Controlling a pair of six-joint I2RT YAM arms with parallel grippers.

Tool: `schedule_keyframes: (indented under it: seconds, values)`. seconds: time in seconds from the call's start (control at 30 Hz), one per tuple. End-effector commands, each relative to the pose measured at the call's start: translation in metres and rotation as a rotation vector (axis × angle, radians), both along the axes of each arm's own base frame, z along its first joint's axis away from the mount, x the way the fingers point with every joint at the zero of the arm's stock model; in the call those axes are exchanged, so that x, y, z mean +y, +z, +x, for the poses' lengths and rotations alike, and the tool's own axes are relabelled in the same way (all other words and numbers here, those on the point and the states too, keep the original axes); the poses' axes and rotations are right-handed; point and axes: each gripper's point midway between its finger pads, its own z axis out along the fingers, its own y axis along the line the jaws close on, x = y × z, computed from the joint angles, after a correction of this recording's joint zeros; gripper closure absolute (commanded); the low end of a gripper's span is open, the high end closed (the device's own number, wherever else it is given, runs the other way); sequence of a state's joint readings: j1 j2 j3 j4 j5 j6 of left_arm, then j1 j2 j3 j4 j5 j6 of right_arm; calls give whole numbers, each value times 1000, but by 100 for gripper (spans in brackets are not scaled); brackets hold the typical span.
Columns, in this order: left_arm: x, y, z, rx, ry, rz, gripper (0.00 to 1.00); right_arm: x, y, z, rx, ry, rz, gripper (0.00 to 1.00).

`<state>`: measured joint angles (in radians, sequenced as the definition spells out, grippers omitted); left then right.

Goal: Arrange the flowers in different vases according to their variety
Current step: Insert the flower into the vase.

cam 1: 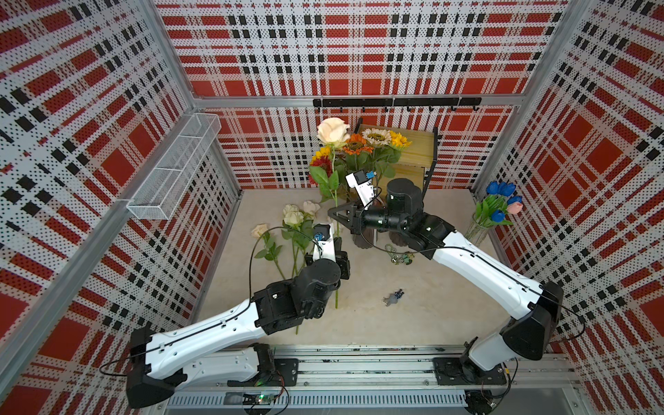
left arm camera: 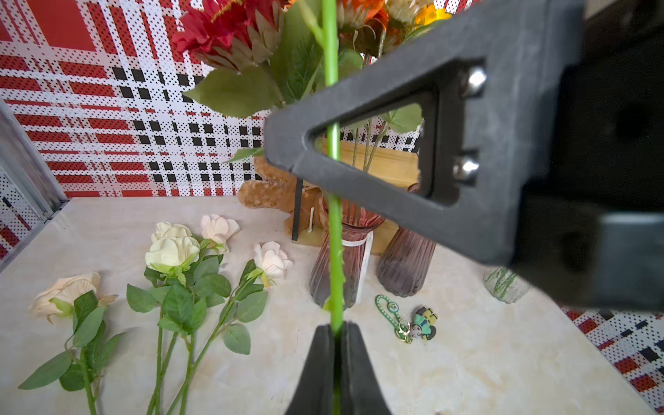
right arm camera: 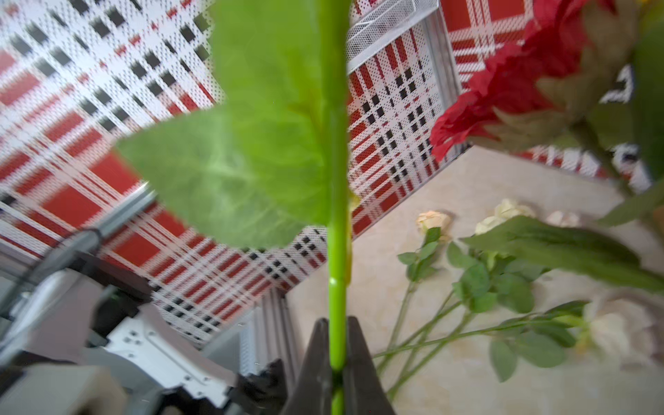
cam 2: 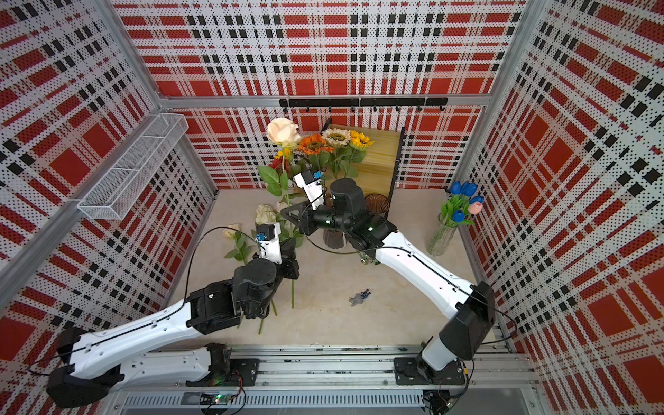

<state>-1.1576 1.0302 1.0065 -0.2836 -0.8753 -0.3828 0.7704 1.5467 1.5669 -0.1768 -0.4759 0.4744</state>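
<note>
The right gripper (right arm camera: 337, 334) and, lower, the left gripper (left arm camera: 337, 334) are both pinching the stem of the upright cream rose (cam 1: 333, 131). Sunflowers (cam 1: 375, 136) are standing in the pinkish ribbed glass vase (left arm camera: 319, 276), blue tulips (cam 1: 501, 188) in the clear glass cylinder (cam 1: 476, 231).

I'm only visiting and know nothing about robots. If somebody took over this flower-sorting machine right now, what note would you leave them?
Left gripper: shut low on the stem of the upright cream rose.
Right gripper: shut on the same stem, higher up.
Done: sunflowers stand in the pinkish vase; tulips stand in the clear vase.
Left: this rose and the other roses lying on the table. The brownish-purple vase looks empty, so it is probably theirs.
</note>
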Motion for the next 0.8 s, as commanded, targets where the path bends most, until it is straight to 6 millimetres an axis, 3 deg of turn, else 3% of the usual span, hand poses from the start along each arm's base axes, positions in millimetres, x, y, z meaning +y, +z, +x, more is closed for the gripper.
schedule_keyframes:
  seconds: [0.0,0.03,0.17,0.23,0.37,0.5,0.63,0.77]
  values:
    - [5,25,1,-38,24,-70,60,-13,24,-4,-54,-42,31,100]
    - [8,24,1,-36,32,-73,52,-15,28,-4,-62,-53,35,100]
    - [34,15,8,3,90,-94,41,-30,43,-2,-104,-125,33,100]
    - [57,3,15,48,139,-99,39,-41,49,1,-131,-182,18,100]
    - [124,-36,36,189,311,-142,38,-72,63,7,-219,-328,-43,100]
    - [177,-69,48,292,401,-232,38,-122,76,19,-337,-571,-138,100]
    - [205,-96,55,387,448,-263,35,-197,93,28,-442,-934,-175,100]
    - [217,-121,63,482,477,-243,34,-252,106,24,-555,-1103,-59,100]
